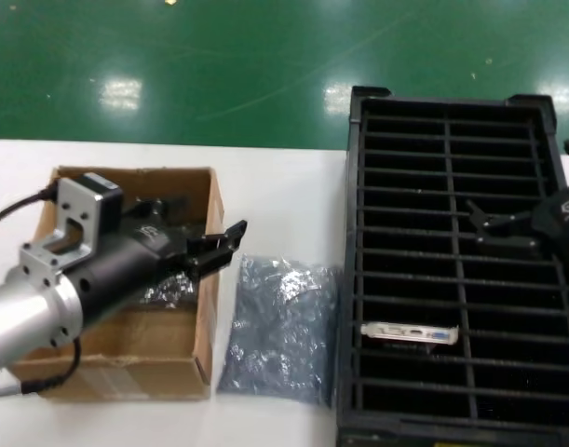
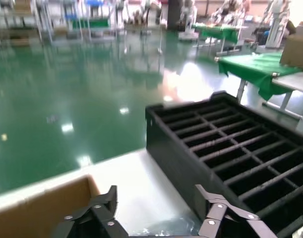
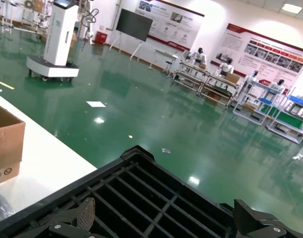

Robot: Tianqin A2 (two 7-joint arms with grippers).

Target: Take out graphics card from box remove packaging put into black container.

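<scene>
The graphics card stands in a near slot of the black container, its silver bracket with a blue port showing. The grey-blue packaging lies crumpled on the table between the box and the container. My left gripper hovers over the box's right edge, open and empty; its wrist view shows the gripper above the packaging, with the container beyond. My right gripper hangs open and empty over the container's middle rows and also shows in its wrist view.
Something shiny and crinkly lies inside the box under my left arm. The white table ends just behind the box, with green floor beyond. The right wrist view shows the box across the table from the container.
</scene>
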